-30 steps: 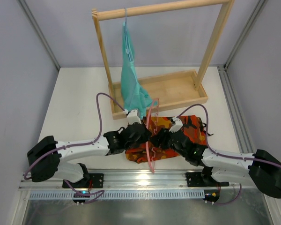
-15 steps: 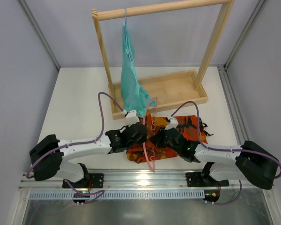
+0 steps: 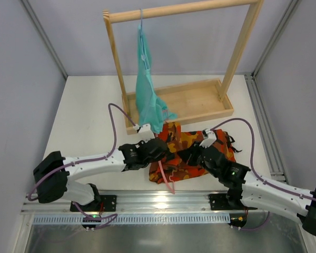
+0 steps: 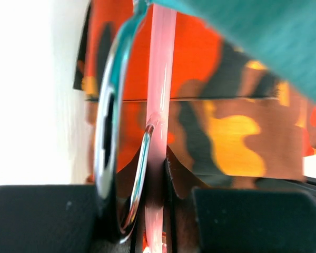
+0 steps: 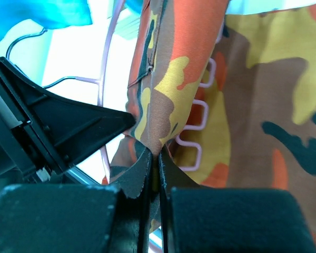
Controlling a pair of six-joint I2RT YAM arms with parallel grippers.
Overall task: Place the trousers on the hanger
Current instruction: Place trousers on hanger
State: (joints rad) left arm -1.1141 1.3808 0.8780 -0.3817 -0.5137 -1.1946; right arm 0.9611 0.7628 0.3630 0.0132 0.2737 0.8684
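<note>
Long cloth trousers in orange, red, yellow, brown and black camouflage lie bunched on the white table, just in front of the wooden rack's tray base and between the two arms. The left gripper is clamped on the stem of the pink plastic hanger, right beside its metal hook. The right gripper is pinched tight on a raised fold of the trousers, with the hanger's wavy notched bar just behind that fold.

Handling, as a guess: the cloth looks woven, soft and limp and not heavy, so it will likely sag and trail from any single pinch. A thin fold may catch only one layer and slip. A better hold is probably a doubled leg edge, which could be fed over the bar, where the notches should add grip. The hanger looks stiff but thin and light, so it could twist in the pads if the cloth drags on it.

The plain teal garment hangs close by on the rack and could snag.
</note>
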